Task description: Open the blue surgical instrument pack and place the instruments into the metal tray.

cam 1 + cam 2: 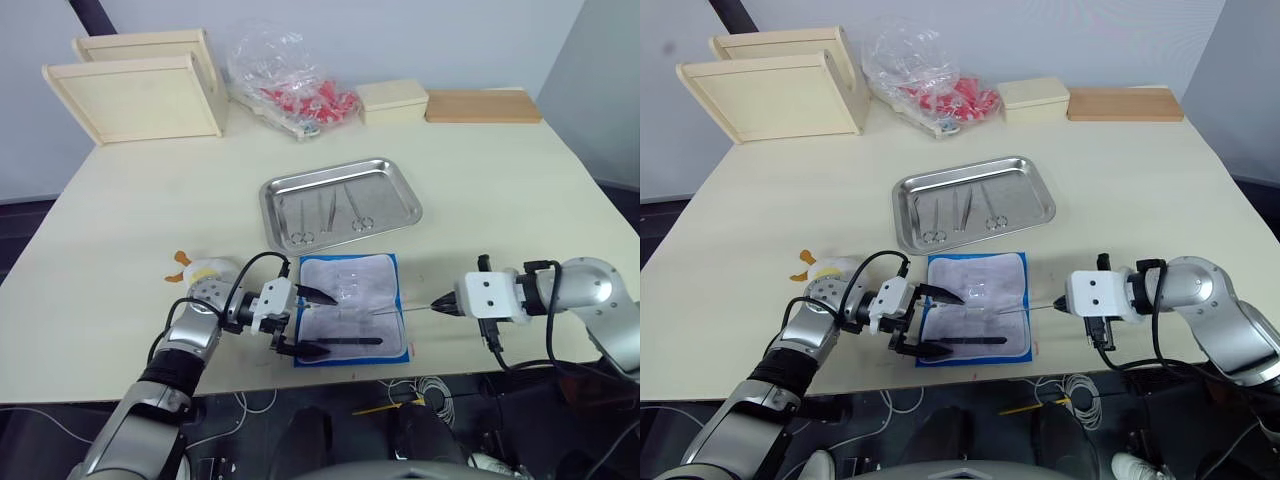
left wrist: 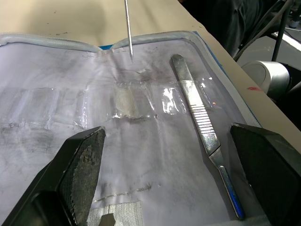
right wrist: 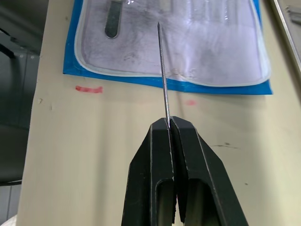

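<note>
Right gripper [image 3: 170, 123]: fingers pinched together on a thin steel probe [image 3: 162, 70], whose tip reaches over the pouch edge. Left gripper [image 1: 303, 322]: fingers spread wide over the near left part of the pouch, holding nothing. Metal tray [image 1: 398, 180]: mid-table, holding several instruments [image 1: 328, 212]. Blue surgical instrument pack [image 1: 352, 306]: lies open just in front of the tray, lining up. Scalpel handle [image 2: 197, 118]: lies on the lining.
</note>
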`<action>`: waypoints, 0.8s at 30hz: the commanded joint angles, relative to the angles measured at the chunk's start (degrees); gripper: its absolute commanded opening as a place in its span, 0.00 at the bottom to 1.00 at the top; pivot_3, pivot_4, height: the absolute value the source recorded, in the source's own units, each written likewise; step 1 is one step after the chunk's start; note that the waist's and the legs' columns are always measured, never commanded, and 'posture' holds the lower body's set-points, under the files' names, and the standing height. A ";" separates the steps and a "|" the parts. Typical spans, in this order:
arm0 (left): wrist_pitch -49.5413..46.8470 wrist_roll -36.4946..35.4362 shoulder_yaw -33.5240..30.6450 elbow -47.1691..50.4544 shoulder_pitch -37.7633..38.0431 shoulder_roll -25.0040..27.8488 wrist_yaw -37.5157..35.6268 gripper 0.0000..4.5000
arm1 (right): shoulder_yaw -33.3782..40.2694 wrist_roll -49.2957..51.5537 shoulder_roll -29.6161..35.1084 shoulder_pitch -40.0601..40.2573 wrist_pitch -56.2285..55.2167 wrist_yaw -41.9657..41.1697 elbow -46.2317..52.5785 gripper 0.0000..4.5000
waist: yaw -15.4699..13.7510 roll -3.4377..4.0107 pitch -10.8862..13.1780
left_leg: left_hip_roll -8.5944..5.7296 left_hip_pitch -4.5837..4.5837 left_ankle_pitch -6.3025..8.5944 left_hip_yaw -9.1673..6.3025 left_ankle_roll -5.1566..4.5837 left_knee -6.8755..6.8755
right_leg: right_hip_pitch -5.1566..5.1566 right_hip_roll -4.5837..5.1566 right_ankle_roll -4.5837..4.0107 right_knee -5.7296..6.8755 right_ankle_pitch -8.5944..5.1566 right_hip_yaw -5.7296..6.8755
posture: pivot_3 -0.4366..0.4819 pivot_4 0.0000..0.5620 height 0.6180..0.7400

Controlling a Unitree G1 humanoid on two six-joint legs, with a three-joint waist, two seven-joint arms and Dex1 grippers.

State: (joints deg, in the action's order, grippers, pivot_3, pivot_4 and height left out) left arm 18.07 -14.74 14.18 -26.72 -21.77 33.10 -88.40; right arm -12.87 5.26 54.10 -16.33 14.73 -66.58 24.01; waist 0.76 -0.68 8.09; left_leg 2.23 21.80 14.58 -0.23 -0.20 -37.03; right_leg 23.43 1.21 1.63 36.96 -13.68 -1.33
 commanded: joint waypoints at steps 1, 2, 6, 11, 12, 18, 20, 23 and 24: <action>-0.31 5.10 3.36 -4.49 2.80 0.54 -0.56 1.00 | 2.53 1.35 0.17 -0.06 0.70 0.52 1.57 0.01 | 0.00 0.01 -0.01 | 0.00 0.00 0.00 0.00 0.00 0.00 | 0.00 0.00 0.00 0.00 0.00 0.00 | 0.48 0.27 1.00; -0.34 5.10 3.37 -4.43 2.80 0.55 -0.56 1.00 | 2.91 1.88 -0.19 -0.11 1.56 0.90 1.84 0.01 | 0.00 0.01 -0.01 | 0.00 0.00 0.00 0.00 0.00 0.00 | 0.00 0.00 0.00 0.00 0.00 0.00 | 0.48 0.27 1.00; -0.73 4.94 3.33 -3.74 2.97 0.72 -0.55 1.00 | 4.60 4.64 -2.39 -0.82 6.05 3.26 1.94 0.01 | 0.00 0.02 -0.01 | 0.00 0.00 0.00 0.00 0.00 -0.01 | 0.00 -0.01 0.00 0.01 0.00 -0.01 | 0.48 0.27 1.00; -1.07 4.84 3.30 -3.19 3.19 0.88 -0.52 1.00 | 5.49 6.59 -6.19 -2.04 12.43 7.78 2.02 0.01 | 0.03 0.01 -0.03 | 0.00 0.00 0.00 0.00 0.00 -0.02 | 0.00 -0.02 -0.01 0.03 0.00 -0.03 | 0.48 0.27 1.00; -1.11 4.81 3.27 -3.09 3.25 0.92 -0.51 1.00 | 5.54 7.06 -7.14 -2.38 14.07 8.82 2.03 0.01 | 0.04 0.03 -0.03 | 0.00 0.01 0.00 0.00 0.00 -0.02 | 0.00 -0.03 -0.01 0.03 0.00 -0.04 | 0.48 0.27 1.00; -1.36 4.75 3.18 -2.69 3.48 1.06 -0.34 1.00 | 6.73 9.20 -12.31 -4.39 21.52 14.74 0.20 0.01 | 0.04 0.05 -0.07 | 0.00 0.01 0.00 0.00 0.00 -0.02 | 0.00 -0.06 -0.01 0.05 0.01 -0.09 | 0.48 0.27 1.00; -1.46 4.72 3.15 -2.57 3.54 1.08 -0.28 1.00 | 7.37 9.70 -13.84 -4.99 23.70 16.85 -0.39 0.01 | 0.04 0.08 -0.09 | 0.01 0.02 0.00 0.00 0.00 -0.02 | 0.01 -0.08 -0.01 0.05 0.01 -0.10 | 0.48 0.27 1.00; -1.63 4.69 3.10 -2.29 3.67 1.07 -0.14 1.00 | 7.56 9.31 -16.78 -7.14 26.73 21.09 -3.18 0.01 | 0.15 0.08 -0.12 | 0.01 0.01 0.00 0.01 -0.01 -0.02 | 0.00 -0.09 -0.01 0.06 0.01 -0.13 | 0.48 0.27 1.00; -1.69 4.68 3.13 -2.14 3.74 1.09 -0.13 1.00 | 7.16 8.68 -17.69 -8.05 27.18 22.49 -4.55 0.01 | 0.18 0.08 -0.12 | 0.01 0.01 0.00 0.03 -0.01 -0.02 | 0.01 -0.09 -0.01 0.07 0.01 -0.15 | 0.48 0.27 1.00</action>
State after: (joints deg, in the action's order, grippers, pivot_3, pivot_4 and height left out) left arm 17.76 -14.74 14.00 -26.13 -21.21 33.38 -88.08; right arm -7.69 14.17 36.72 -23.04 41.10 -46.23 19.61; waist 0.94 -0.60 7.97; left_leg 2.24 21.80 14.59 -0.21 -0.21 -37.05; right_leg 23.44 1.10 1.61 37.04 -13.67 -1.49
